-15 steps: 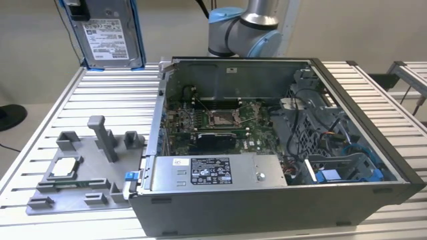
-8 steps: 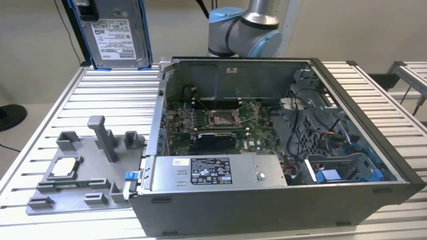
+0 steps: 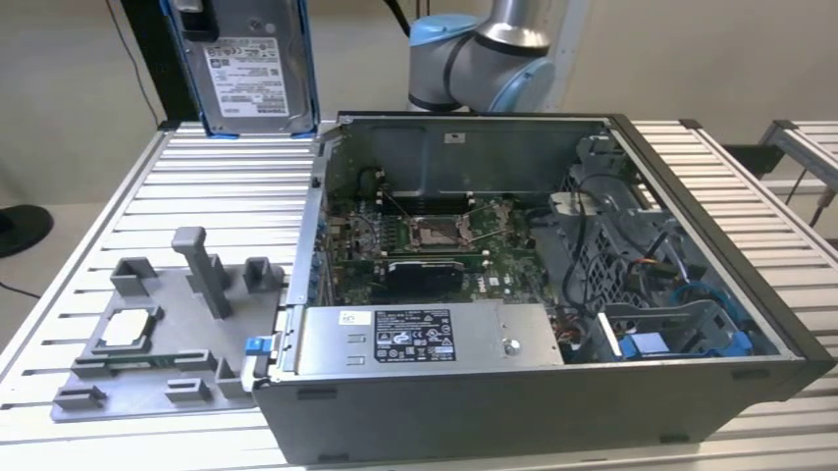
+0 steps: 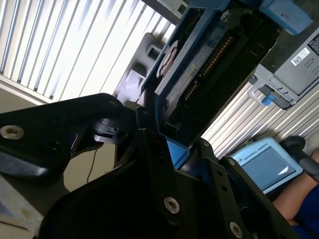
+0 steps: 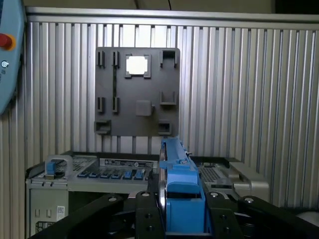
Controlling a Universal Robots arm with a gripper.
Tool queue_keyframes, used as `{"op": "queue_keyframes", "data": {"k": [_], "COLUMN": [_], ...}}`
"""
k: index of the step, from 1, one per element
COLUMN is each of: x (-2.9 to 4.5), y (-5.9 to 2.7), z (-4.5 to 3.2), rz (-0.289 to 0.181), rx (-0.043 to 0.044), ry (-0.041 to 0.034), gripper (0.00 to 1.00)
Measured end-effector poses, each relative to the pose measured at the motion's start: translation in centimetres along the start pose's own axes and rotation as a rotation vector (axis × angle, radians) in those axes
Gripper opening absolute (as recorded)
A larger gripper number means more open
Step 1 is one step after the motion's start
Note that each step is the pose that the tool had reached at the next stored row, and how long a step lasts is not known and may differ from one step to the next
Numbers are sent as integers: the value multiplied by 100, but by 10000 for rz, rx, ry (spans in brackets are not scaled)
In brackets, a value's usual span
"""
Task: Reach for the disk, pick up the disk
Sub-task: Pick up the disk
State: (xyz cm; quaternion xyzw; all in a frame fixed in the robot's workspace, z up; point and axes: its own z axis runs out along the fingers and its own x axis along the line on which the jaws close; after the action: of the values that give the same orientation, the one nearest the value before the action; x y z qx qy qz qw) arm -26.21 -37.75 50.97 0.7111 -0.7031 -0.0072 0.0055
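The disk (image 3: 249,69) is a silver-grey drive with a white label in a blue bracket. It hangs upright high above the table's far corner, at the exterior view's left. My gripper (image 3: 216,18) is shut on its upper part. In the first wrist view the disk (image 5: 178,181) stands edge-on between the black fingers of the gripper (image 5: 179,211). The second wrist view has the disk (image 4: 199,64) slanting away from the gripper (image 4: 159,132), which clamps its near end.
An open computer case (image 3: 772,334) fills the middle of the slatted table (image 3: 78,245), with a long grey box (image 3: 419,334) inside it. A grey fixture plate (image 3: 177,343) carrying a small square chip (image 3: 125,329) lies beside it. A control tablet (image 4: 264,164) and a person's arm (image 4: 299,209) are nearby.
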Motion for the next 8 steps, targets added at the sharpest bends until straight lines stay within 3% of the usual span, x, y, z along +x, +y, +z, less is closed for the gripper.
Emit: {"op": "queue_keyframes", "data": {"k": [8], "x": [2], "y": [-209], "z": [-3], "rz": [0], "rx": [1], "ry": [-1], "gripper": [0]}}
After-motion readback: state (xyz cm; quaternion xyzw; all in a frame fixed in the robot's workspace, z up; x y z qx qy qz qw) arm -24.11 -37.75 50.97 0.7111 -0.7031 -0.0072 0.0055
